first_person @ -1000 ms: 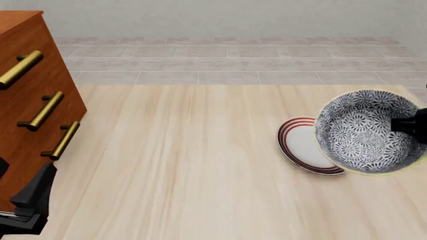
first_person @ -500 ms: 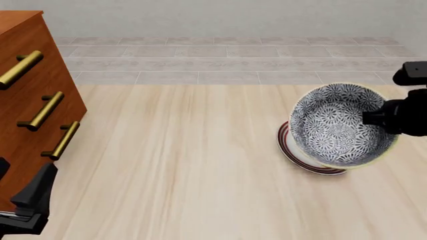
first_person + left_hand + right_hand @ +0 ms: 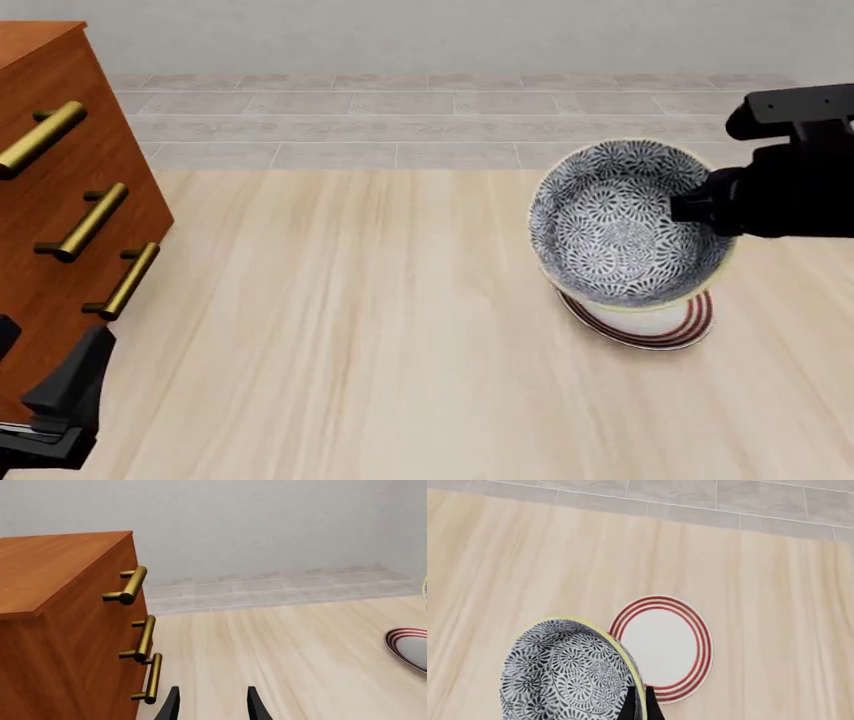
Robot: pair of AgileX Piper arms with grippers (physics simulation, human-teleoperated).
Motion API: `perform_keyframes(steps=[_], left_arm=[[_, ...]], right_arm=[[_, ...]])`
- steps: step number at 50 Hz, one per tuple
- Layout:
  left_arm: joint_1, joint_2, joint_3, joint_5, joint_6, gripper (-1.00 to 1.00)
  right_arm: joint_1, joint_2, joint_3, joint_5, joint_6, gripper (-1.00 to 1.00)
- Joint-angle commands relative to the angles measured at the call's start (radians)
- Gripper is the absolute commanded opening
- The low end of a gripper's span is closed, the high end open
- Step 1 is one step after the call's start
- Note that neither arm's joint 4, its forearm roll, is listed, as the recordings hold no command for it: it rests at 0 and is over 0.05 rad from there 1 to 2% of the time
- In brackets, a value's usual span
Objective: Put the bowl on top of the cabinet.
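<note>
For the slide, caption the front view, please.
Right gripper carries the patterned bowl by its rim above the red-ringed plate; the cabinet stands far left.

One bowl, one plate, one cabinet.

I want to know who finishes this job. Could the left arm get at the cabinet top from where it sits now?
Probably yes. The left gripper is open and empty beside the cabinet, nothing between them. But the right gripper holds the bowl.

Bright, even, diffuse light throughout; sharp renders without blur or glare, and only faint soft shadows on the table.
</note>
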Motion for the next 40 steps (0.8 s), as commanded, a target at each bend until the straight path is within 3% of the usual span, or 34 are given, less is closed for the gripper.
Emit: perform_keyframes(steps=[1, 23, 40], left_arm=[[0.000, -0.005, 0.000, 0.003, -0.001, 1.00], [-0.004, 0.004, 0.000, -0.006, 0.000, 1.00], [-0.005, -0.012, 0.000, 0.003, -0.006, 1.00]], right_arm=[[0.070, 0.034, -0.031, -0.027, 0.028, -1.00], [0.184, 0.105, -0.096, -0.069, 0.073, -1.00], [0.243, 0.172, -0.150, -0.094, 0.077, -1.00]])
